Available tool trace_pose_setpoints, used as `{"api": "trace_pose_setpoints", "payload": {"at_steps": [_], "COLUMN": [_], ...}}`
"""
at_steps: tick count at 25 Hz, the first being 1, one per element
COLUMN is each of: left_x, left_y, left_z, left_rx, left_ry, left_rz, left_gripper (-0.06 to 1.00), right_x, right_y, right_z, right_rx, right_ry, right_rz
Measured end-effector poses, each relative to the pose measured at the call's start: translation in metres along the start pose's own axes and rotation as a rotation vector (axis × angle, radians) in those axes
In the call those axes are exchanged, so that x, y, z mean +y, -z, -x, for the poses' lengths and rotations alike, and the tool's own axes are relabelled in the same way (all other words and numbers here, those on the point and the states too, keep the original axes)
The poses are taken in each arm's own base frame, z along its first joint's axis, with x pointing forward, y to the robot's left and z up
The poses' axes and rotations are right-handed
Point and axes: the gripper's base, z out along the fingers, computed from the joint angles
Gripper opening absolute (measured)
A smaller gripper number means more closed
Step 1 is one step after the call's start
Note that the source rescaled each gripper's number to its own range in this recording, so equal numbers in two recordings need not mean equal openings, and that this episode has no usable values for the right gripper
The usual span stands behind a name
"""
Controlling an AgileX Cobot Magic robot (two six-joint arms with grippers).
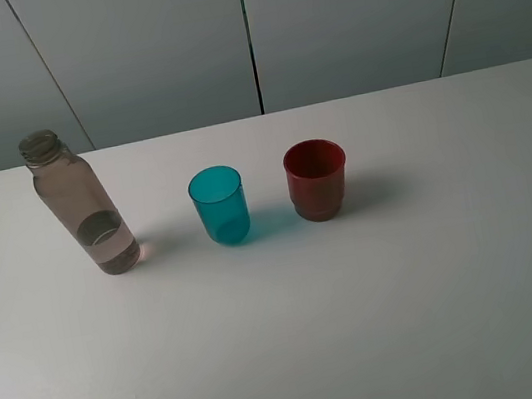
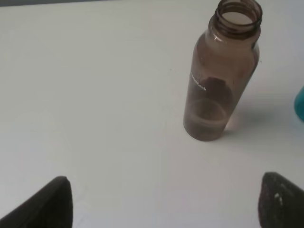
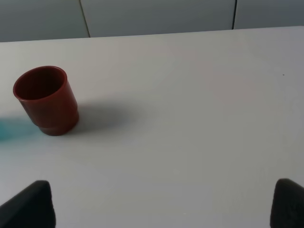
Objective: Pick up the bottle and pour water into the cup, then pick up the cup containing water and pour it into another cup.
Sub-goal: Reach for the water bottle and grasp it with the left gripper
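So, from the high camera: the clear brownish bottle (image 1: 82, 203) is standing upright on the white tabletop (image 1: 387, 322), over on the left side. Its cap is off, and a bit of water is sitting in the lower part. The teal cup (image 1: 220, 207) is standing near the middle, a little way to the bottle's right and not touching it. The dark red cup (image 1: 317, 181) is sitting just to the right of the teal one with a small gap between them. All three are lining up in a rough row, mouths facing up, in front of the grey wall panels (image 1: 338, 16). No arm is showing up in this view.

Over in the left wrist view, the left gripper (image 2: 164, 204) is hanging wide open, jaws spread far apart with only bare tabletop between them. The bottle is standing ahead of it, well apart, nothing touching it. A sliver of teal is peeking in at the edge beside the bottle.

In the right wrist view, the right gripper (image 3: 160, 204) is also gaping wide and holding nothing. The red cup is sitting ahead and off to one side, clear of the jaws, with a blurry teal smear next to it.
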Motion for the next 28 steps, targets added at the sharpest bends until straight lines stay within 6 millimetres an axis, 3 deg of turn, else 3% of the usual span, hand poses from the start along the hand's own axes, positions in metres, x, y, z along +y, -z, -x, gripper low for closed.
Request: {"api": "trace_pose_setpoints", "payload": {"at_steps": [6,14,20,28], "left_x": [0.002,0.003,-0.010,-0.007], "left_y": [-0.041,-0.078,-0.103,-0.117], "left_z": [0.008,0.006,-0.021,-0.050], "left_rx": [0.136,0.270,0.255,0.091], "left_ry": [0.013,-0.042,-0.085,-0.039], "left_rz": [0.000,-0.007,-0.064,-0.034], "left_gripper": [0.99,0.99,0.99,0.99], "right_x": [0.000,0.000,0.000,0.000], "right_y": [0.000,0.000,0.000,0.000], "right_z": [0.000,0.000,0.000,0.000], "right_rx": [0.000,0.000,0.000,0.000], "right_ry": [0.000,0.000,0.000,0.000], "right_rz": [0.000,0.000,0.000,0.000]}}
